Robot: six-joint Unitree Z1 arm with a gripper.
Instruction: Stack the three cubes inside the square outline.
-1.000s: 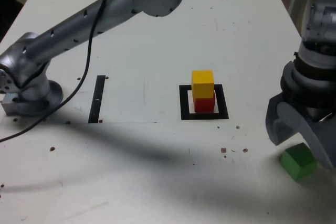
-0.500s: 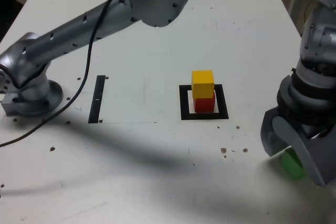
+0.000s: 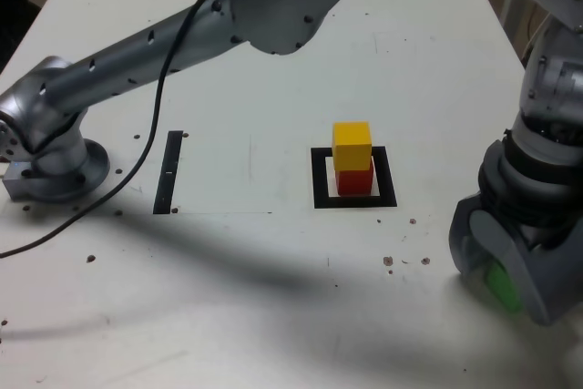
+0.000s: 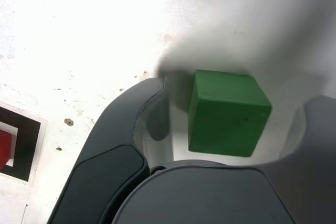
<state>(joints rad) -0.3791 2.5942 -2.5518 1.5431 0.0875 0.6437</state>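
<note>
A yellow cube point(image 3: 352, 145) sits on a red cube point(image 3: 354, 179) inside the black square outline point(image 3: 319, 179) near the table's middle. The green cube point(image 3: 501, 287) lies on the table at the exterior view's lower right, mostly hidden by my gripper point(image 3: 503, 278). In the wrist view the green cube point(image 4: 228, 114) sits between the two dark fingers point(image 4: 142, 124) of my gripper point(image 4: 231, 109). A narrow gap shows on each side of it, so the jaws are open around it. A corner of the square outline point(image 4: 23, 145) and a sliver of the red cube point(image 4: 4, 148) also show there.
A thin black strip point(image 3: 168, 170) lies on the table towards the exterior view's left. The arm's base point(image 3: 50, 157) stands at the left edge with a black cable point(image 3: 137, 148) trailing from it. Small dark specks point(image 3: 405, 261) dot the table near the green cube.
My gripper has come down over the green cube, which now shows only as a sliver between the fingers. The jaws have narrowed around it. The yellow and red stack has not moved.
</note>
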